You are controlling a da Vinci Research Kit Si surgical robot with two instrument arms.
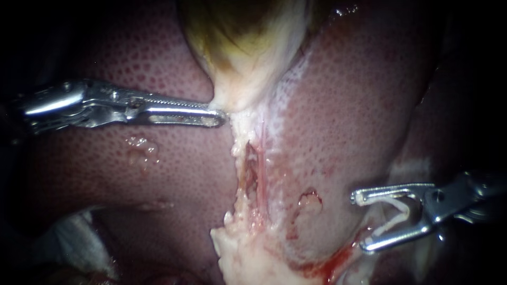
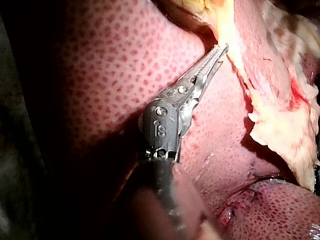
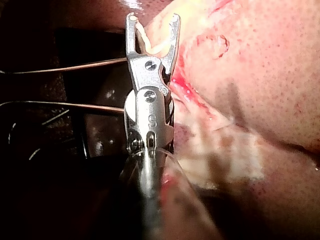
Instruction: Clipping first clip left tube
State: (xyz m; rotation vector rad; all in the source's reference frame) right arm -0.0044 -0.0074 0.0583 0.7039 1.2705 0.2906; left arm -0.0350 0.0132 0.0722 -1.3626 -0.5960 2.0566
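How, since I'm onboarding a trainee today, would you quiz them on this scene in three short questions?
1. True or false: the right instrument holds a clip between its jaws.
2. How does that clip stand to the exposed tube? A) closed around it; B) apart from it, not touching; C) lying under it.
3. Fill in: the left instrument has its jaws shut on the lower end of the ____.
Key: 1 true; 2 B; 3 gallbladder.
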